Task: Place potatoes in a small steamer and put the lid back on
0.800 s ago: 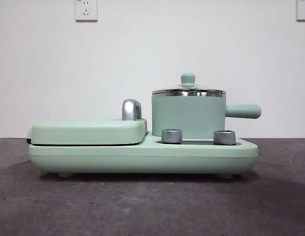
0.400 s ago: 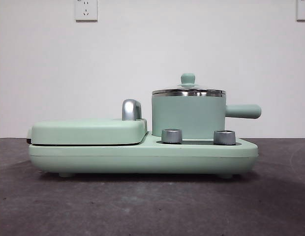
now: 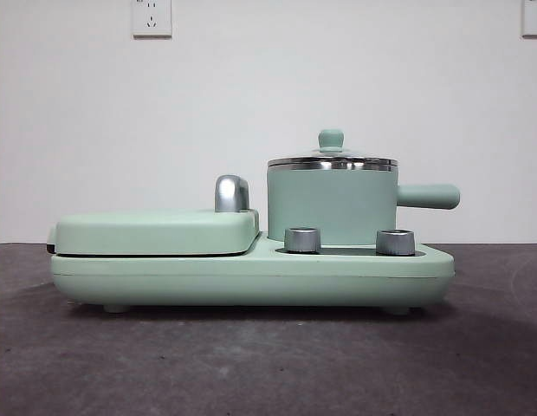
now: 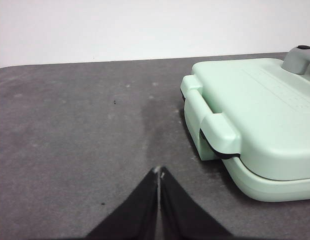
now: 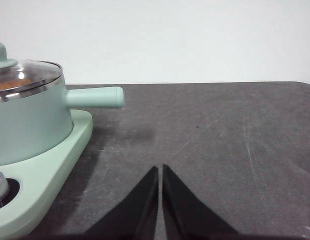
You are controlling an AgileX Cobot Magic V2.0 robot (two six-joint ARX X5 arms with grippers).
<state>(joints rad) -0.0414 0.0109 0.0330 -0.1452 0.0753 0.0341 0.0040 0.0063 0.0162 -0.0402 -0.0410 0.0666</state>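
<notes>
The mint-green steamer pot (image 3: 331, 206) stands on the right half of the green cooker base (image 3: 251, 276), its straight handle (image 3: 429, 196) pointing right. The glass lid (image 3: 332, 160) with its green knob (image 3: 331, 139) sits on the pot. In the right wrist view the pot (image 5: 25, 125) and lid (image 5: 22, 75) show, with something brown seen through the glass, likely the potato (image 5: 12, 84). My left gripper (image 4: 158, 172) is shut and empty over bare table beside the grill end. My right gripper (image 5: 160, 169) is shut and empty, off to the pot's handle side.
The flat green grill plate (image 3: 156, 232) with its closed cover takes up the base's left half, also in the left wrist view (image 4: 255, 115). Two steel knobs (image 3: 302, 240) sit on the base front. The dark table (image 3: 251, 364) spreads around it.
</notes>
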